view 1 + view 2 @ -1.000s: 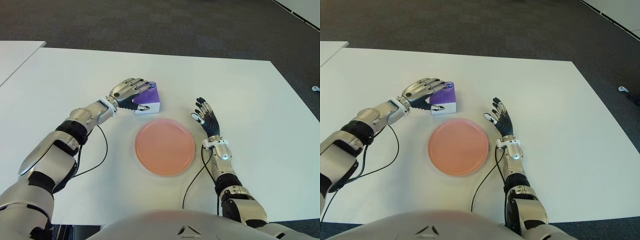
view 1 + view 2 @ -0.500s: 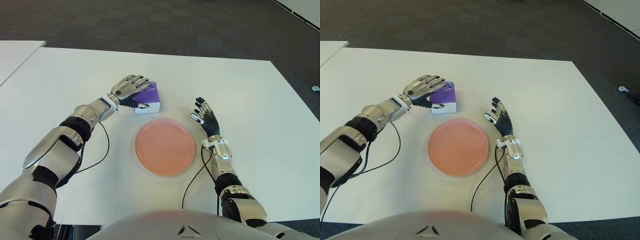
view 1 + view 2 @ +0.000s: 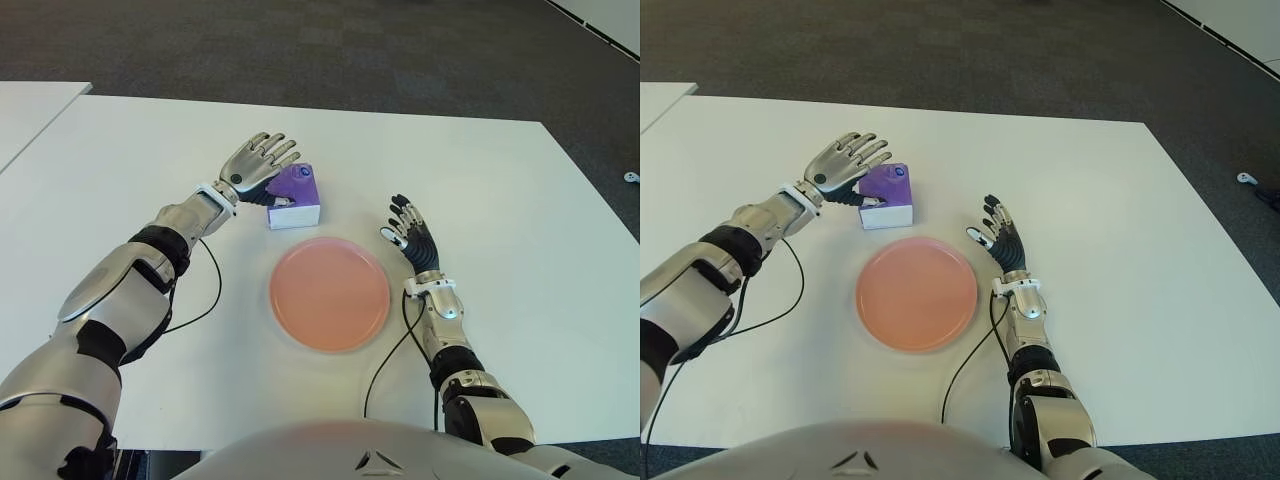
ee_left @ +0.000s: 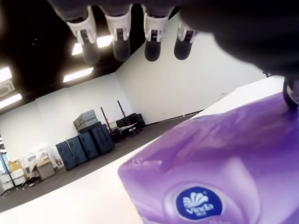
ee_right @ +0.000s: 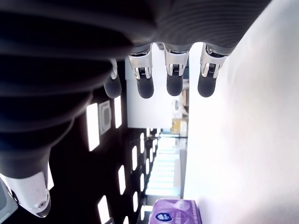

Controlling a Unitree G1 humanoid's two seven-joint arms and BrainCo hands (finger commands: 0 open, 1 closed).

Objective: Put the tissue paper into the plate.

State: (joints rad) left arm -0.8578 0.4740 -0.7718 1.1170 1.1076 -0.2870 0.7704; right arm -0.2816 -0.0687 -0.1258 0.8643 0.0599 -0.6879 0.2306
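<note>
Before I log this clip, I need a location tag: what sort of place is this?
Probably an office or lab workspace: a plain white table stands on dark carpet-tile floor, and the left wrist view shows ceiling light panels, white walls and stacked equipment cases at the back.

White table (image 3: 520, 200) on dark carpet floor (image 3: 300, 40).

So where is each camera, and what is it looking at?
Left and right eye views: on the head, looking down at the white table, both arms showing.
Left wrist view: under the left hand, open fingers over the purple tissue pack.
Right wrist view: by the open right hand.
Shared: that tissue pack, beside the pink plate.
</note>
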